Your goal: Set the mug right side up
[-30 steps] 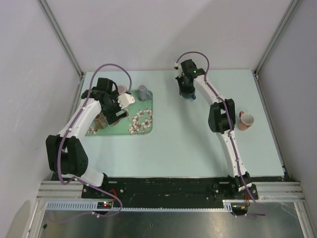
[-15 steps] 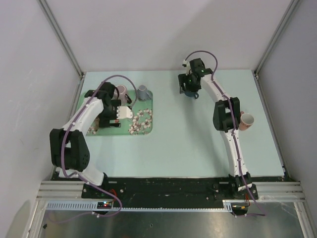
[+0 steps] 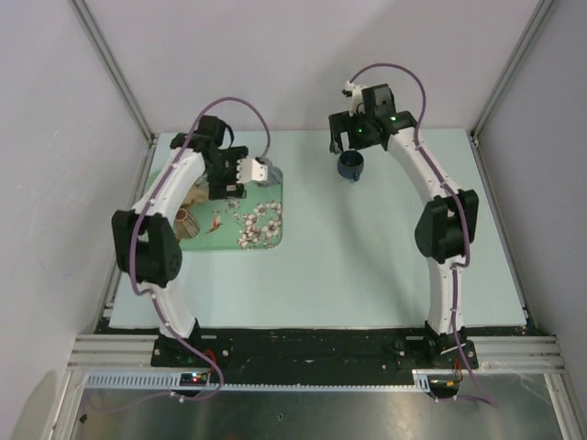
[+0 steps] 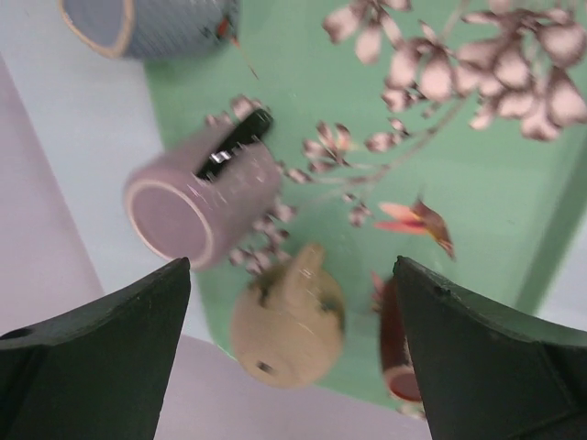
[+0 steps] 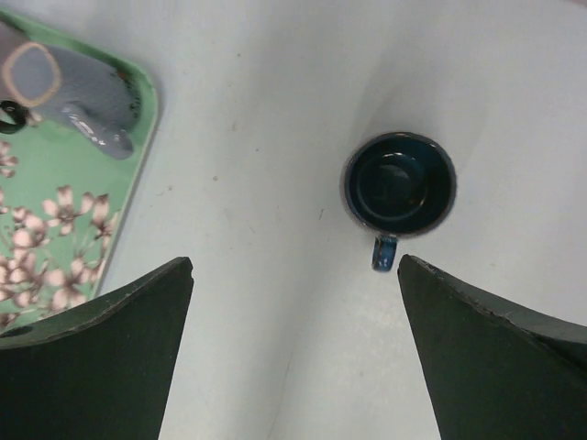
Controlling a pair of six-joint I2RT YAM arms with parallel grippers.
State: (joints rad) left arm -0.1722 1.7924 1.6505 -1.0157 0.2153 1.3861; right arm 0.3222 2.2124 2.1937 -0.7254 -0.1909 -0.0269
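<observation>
The dark blue mug (image 3: 351,166) stands upright on the pale table near the back. From the right wrist view I look straight down into its mouth (image 5: 400,183), with its handle (image 5: 383,252) pointing toward me. My right gripper (image 5: 295,266) hangs open above and behind it (image 3: 348,139), holding nothing and apart from the mug. My left gripper (image 4: 292,266) is open over the back of the green flowered tray (image 3: 271,234), empty, with a beige mug (image 4: 289,321) below its jaws.
On the tray lie a lilac mug (image 4: 197,197) on its side, a grey-blue mug (image 5: 69,87) tipped over at the back edge, and a reddish-brown mug (image 4: 399,353). A brown striped mug (image 3: 188,223) sits at the tray's left. Walls enclose the table on three sides.
My right gripper opened, let go of the dark blue mug and lifted away from it. My left arm stretched toward the back of the tray.
</observation>
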